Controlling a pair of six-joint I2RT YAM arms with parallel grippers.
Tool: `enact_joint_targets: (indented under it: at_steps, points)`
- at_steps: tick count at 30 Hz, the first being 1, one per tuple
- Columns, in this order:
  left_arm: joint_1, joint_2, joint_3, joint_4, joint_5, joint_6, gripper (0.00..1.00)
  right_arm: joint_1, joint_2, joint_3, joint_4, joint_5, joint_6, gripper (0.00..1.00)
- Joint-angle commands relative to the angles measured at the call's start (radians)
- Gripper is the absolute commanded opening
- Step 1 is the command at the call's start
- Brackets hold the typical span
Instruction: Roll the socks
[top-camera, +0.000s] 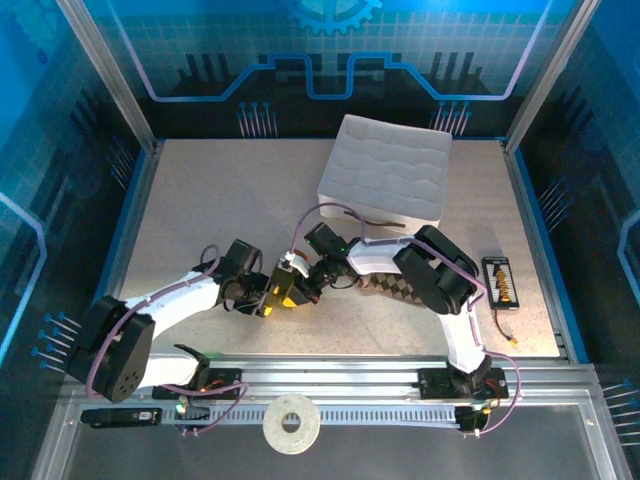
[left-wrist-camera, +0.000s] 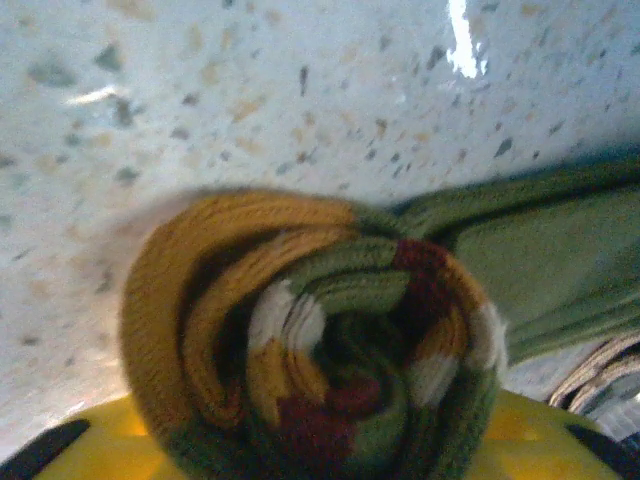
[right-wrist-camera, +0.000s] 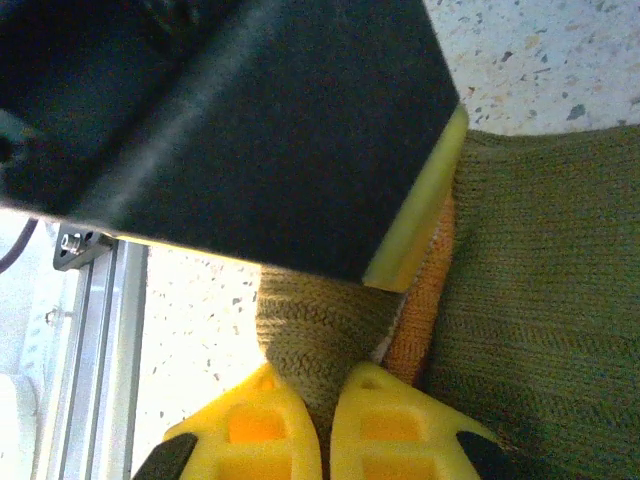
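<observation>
The olive green sock (left-wrist-camera: 320, 340) is wound into a tight roll, its end showing orange, white and dark red stripes; its flat green part (left-wrist-camera: 545, 255) trails off to the right. My left gripper (top-camera: 272, 298) is closing on this roll, yellow pads (left-wrist-camera: 110, 440) under it. From the other side my right gripper (right-wrist-camera: 328, 420) is shut on a pinch of the same sock's knit (right-wrist-camera: 320, 320), beside an orange patch (right-wrist-camera: 420, 300). The left gripper's black finger (right-wrist-camera: 230, 120) hangs just above. The brown-and-tan checked sock (top-camera: 392, 291) lies flat under the right arm.
A white quilted box (top-camera: 385, 170) stands at the back middle of the table (top-camera: 220, 200). A small black and orange device with a wire (top-camera: 500, 282) lies at the right. A roll of tape (top-camera: 291, 424) sits on the rail in front.
</observation>
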Motion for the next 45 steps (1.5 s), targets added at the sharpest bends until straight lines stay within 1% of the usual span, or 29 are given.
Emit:
enact_joint_targets:
  at_steps: [1,2,4,5,6,8,9,11,13,14,18,19,21,24,26,28,30,36,38,42,44,45]
  points:
    - [-0.026,0.060,-0.014,-0.110,-0.024,0.014,0.23,-0.011,0.072,-0.037,-0.180,0.136,0.020,0.00]
    - [-0.031,0.071,-0.012,-0.127,-0.020,0.016,0.17,-0.010,0.063,-0.038,-0.175,0.148,0.015,0.00]
    - [-0.040,0.096,0.005,-0.195,-0.004,0.015,0.01,-0.002,0.026,-0.048,-0.155,0.179,-0.020,0.06]
    - [-0.042,0.107,0.015,-0.232,0.005,0.014,0.00,0.003,-0.003,-0.063,-0.133,0.191,-0.038,0.10]
    - [-0.044,0.119,0.028,-0.272,0.012,0.016,0.00,0.014,-0.045,-0.088,-0.093,0.213,-0.057,0.16]
    - [-0.052,0.130,0.056,-0.348,0.004,0.012,0.00,0.039,-0.142,-0.150,0.000,0.279,-0.101,0.33]
    - [-0.056,0.130,0.067,-0.377,-0.001,0.002,0.00,0.058,-0.202,-0.190,0.057,0.325,-0.132,0.39]
    - [-0.061,0.125,0.078,-0.407,-0.008,-0.033,0.00,0.106,-0.316,-0.286,0.195,0.445,-0.192,0.51]
    - [-0.063,0.123,0.090,-0.414,-0.011,-0.066,0.00,0.173,-0.417,-0.397,0.349,0.598,-0.261,0.62]
    - [-0.065,0.129,0.100,-0.421,-0.017,-0.075,0.00,0.200,-0.444,-0.426,0.400,0.652,-0.282,0.64]
    - [-0.066,0.198,0.175,-0.455,-0.031,-0.070,0.00,0.311,-0.474,-0.455,0.435,0.869,-0.348,0.66]
    - [-0.067,0.218,0.194,-0.462,-0.031,-0.064,0.00,0.336,-0.468,-0.462,0.452,0.914,-0.360,0.66]
    - [-0.067,0.251,0.225,-0.472,-0.032,-0.054,0.00,0.367,-0.450,-0.453,0.463,0.962,-0.373,0.66]
    - [-0.067,0.292,0.264,-0.487,-0.039,-0.040,0.00,0.400,-0.405,-0.410,0.446,0.988,-0.396,0.65]
    - [-0.065,0.313,0.284,-0.493,-0.040,-0.034,0.00,0.410,-0.370,-0.376,0.422,1.007,-0.405,0.62]
    - [-0.066,0.329,0.293,-0.487,-0.038,-0.030,0.00,0.409,-0.329,-0.347,0.403,1.030,-0.399,0.57]
    - [-0.066,0.337,0.298,-0.484,-0.037,-0.030,0.00,0.410,-0.303,-0.337,0.400,1.045,-0.391,0.50]
    - [-0.065,0.351,0.313,-0.478,-0.033,-0.023,0.00,0.405,-0.243,-0.303,0.367,1.073,-0.365,0.39]
    - [-0.064,0.347,0.314,-0.474,-0.030,-0.024,0.00,0.399,-0.227,-0.302,0.334,1.083,-0.350,0.33]
    - [-0.061,0.314,0.311,-0.474,-0.029,-0.024,0.01,0.385,-0.222,-0.302,0.292,1.065,-0.323,0.10]
    - [-0.058,0.275,0.309,-0.470,-0.032,-0.025,0.13,0.370,-0.224,-0.275,0.263,1.030,-0.298,0.01]
    - [-0.056,0.247,0.310,-0.474,-0.038,-0.026,0.20,0.358,-0.223,-0.277,0.245,1.005,-0.280,0.00]
